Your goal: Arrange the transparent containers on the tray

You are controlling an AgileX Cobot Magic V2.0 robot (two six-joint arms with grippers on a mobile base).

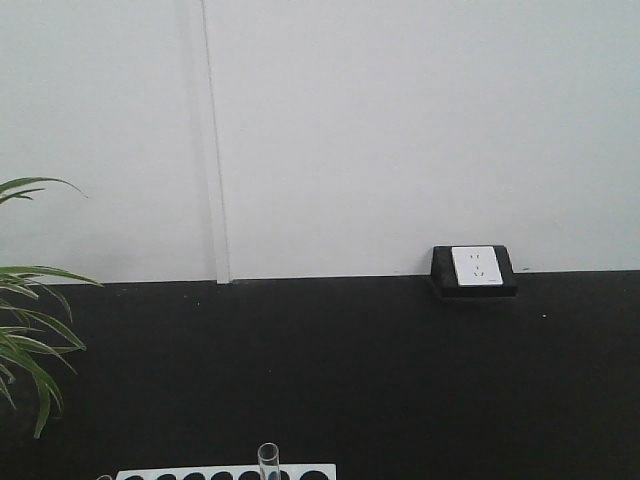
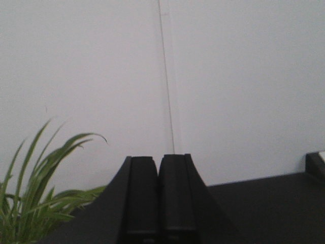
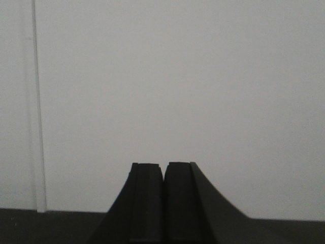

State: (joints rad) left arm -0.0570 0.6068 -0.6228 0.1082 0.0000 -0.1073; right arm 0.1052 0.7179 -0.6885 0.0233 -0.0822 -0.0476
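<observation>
On the black tabletop (image 1: 350, 380), toward its near edge, we see a clear glass test tube (image 1: 268, 458) upright in a white holed tray (image 1: 322, 470); our left gripper (image 2: 158, 165) and right gripper (image 3: 163, 170) are both closed.

A thin, clear glass tube (image 1: 268, 461) with a round open rim stands straight up in one dark hole of the white tray (image 1: 180, 469), right at the bottom edge of the front view, with only its top part showing.
</observation>
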